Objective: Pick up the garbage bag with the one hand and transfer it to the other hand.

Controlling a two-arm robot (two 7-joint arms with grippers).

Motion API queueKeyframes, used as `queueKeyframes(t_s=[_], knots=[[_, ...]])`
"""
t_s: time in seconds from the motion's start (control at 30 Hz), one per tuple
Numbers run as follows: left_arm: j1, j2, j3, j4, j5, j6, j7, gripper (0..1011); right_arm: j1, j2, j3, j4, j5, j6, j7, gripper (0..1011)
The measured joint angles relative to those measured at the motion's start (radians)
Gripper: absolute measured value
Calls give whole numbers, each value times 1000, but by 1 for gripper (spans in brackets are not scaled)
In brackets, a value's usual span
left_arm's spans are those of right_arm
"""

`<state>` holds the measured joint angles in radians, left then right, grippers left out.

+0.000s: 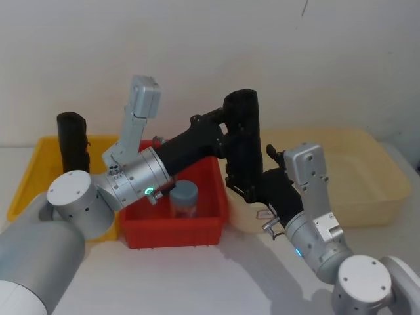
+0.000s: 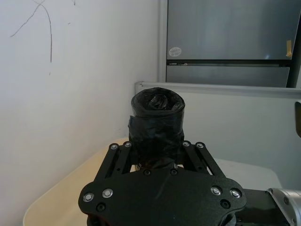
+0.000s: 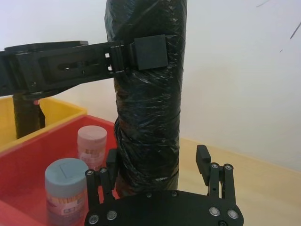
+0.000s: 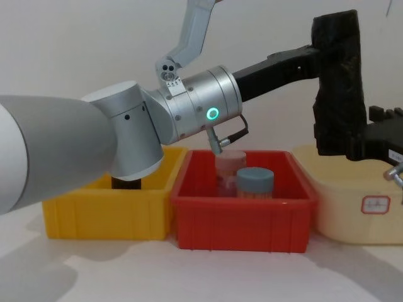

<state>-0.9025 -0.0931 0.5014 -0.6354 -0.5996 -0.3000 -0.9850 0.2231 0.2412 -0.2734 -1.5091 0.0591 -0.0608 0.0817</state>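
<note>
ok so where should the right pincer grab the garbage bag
The lower half of the garbage bag, below the left pincer clamped near its top. Come in level from the robot's right, where the right pincer straddles it, open: the roll is held upright and that stretch is bare.
</note>
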Motion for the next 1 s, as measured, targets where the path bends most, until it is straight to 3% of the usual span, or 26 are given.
queueKeyframes(t_s=[0.23,0.3,0.67,1.0], knots=[[0,0,0,0,0,0,0,383,17,-13,-1,8,-12,19,0,915],[0,0,0,0,0,0,0,383,20,-15,-2,9,-16,22,0,820],[0,0,0,0,0,0,0,383,30,-24,-3,12,-29,34,-1,531],[0,0,0,0,0,0,0,383,35,-28,-4,14,-34,39,-2,529]])
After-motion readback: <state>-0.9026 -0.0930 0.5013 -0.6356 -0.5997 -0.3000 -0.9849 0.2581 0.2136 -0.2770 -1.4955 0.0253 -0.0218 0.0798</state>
